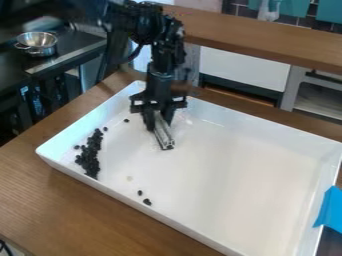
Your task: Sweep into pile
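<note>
Wooden surface [93, 220] is observed nearest the camera, with a white tray [234, 175] supported on it and blue tape [328, 210] fixed at the tray's right side in the view. Most of the small dark pieces [89, 156] are gathered in an elongated cluster near the tray's left wall, while a few are scattered apart from it. Over the tray's far part, a pale strip-like tool [163, 134] is held, slanted downward, by the closed fingers of the black gripper [157, 119].
</note>
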Controlling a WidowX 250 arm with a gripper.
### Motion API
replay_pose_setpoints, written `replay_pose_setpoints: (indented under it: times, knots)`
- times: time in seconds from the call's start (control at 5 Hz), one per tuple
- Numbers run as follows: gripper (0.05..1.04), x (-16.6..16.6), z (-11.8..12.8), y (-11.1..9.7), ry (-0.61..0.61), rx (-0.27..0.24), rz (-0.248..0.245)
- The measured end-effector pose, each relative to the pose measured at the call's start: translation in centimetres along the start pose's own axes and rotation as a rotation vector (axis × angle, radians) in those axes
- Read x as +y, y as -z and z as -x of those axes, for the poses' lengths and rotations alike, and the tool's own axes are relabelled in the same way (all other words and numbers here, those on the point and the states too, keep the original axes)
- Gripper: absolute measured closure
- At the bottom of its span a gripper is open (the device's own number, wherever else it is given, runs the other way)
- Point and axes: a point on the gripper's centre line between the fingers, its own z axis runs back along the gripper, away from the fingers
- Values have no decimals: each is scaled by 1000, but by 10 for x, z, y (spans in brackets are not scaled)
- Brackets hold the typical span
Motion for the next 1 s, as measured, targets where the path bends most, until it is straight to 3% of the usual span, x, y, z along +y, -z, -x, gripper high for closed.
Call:
replay_pose_setpoints:
  times: [0.4,0.6,1.0]
  knots:
    - [691,48,23,4,-57,32,-81]
    - [691,71,32,6,-112,47,-186]
    - [691,103,41,9,-161,92,-307]
